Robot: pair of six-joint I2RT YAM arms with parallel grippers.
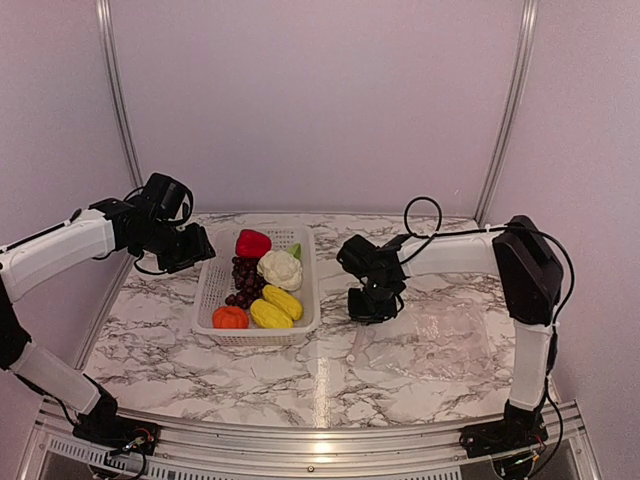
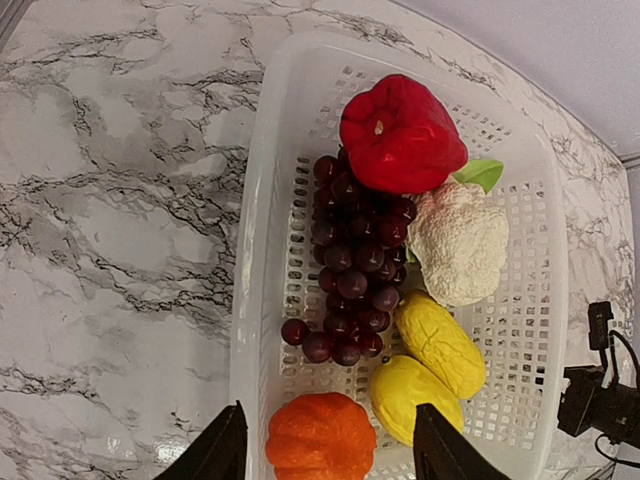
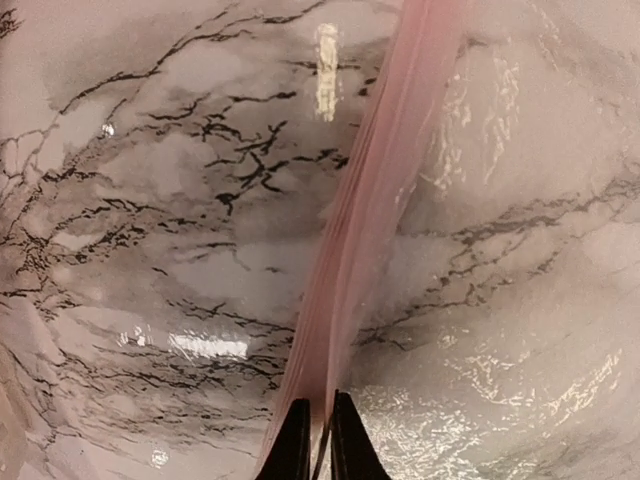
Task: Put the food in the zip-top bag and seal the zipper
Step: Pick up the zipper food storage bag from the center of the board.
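Note:
The food lies in a white perforated basket point(image 1: 305, 290): red bell pepper point(image 2: 400, 135), purple grape bunch point(image 2: 355, 260), white cauliflower point(image 2: 460, 240), two yellow corn-like pieces point(image 2: 440, 345), orange round fruit point(image 2: 320, 437). My left gripper point(image 2: 328, 455) is open high up at the basket's left side, away from the orange fruit. The clear zip-top bag point(image 1: 430, 340) lies flat on the table at the right. My right gripper point(image 3: 318, 445) is shut on the bag's pinkish zipper strip point(image 3: 370, 210) at its mouth edge; it shows in the top view point(image 1: 372, 305) at the bag's left end.
The marble table point(image 1: 150, 330) has raised metal rails at its edges and plain walls behind. The basket point(image 2: 250, 300) stands left of centre, between the two arms. A black cable point(image 1: 420, 215) loops above the right arm.

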